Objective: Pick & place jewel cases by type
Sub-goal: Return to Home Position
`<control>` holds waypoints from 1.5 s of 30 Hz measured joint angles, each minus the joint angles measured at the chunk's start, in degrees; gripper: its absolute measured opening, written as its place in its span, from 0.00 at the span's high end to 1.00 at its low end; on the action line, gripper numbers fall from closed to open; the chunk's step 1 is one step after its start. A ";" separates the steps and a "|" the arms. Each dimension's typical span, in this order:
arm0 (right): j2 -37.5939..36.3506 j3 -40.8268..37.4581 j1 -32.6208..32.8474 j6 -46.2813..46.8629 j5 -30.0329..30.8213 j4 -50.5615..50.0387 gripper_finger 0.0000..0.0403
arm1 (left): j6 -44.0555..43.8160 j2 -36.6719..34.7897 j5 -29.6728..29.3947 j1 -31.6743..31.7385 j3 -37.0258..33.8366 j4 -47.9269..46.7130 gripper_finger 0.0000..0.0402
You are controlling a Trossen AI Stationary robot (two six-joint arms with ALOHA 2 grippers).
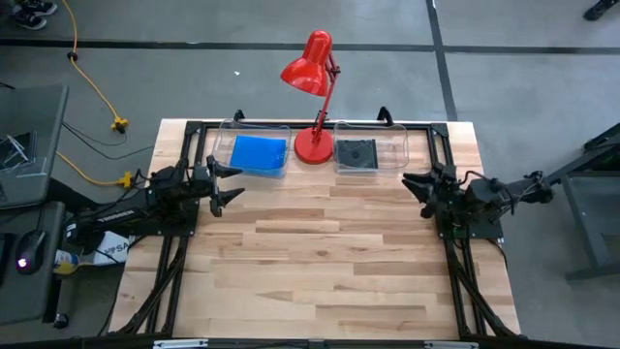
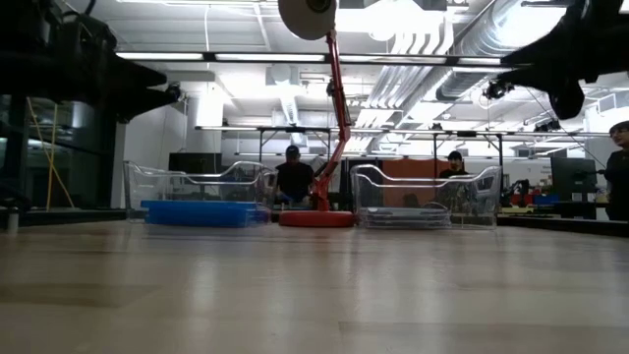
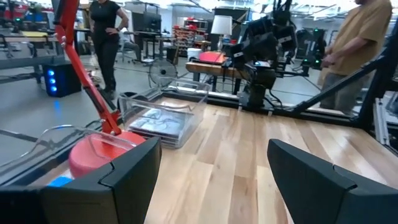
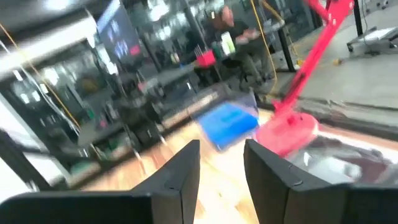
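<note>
Pale wooden desk (image 1: 320,262) is carrying a red metal lamp (image 1: 315,145) at its far edge, between two bins. The flat square blue jewel cases (image 1: 260,153) are lying in the left clear plastic tray (image 1: 229,136) and the flat square black jewel cases (image 1: 356,154) in the right clear plastic tray (image 1: 397,145); how many are in each stack is not showing. The left end effector (image 1: 235,184) is hovering just beside its tray, fingers spread and empty, with the blue cases lying just beyond and inward of it. The right end effector (image 1: 415,189) is hovering near its tray, fingers parted and empty, with the black cases lying beyond and inward. Sorting is looking finished, so both arms are probably needing only to draw clear.
</note>
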 joint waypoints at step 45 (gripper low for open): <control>0.42 -3.04 -0.20 1.26 -22.83 -14.78 0.73 | 4.29 0.02 -2.58 -0.02 0.20 -0.43 0.27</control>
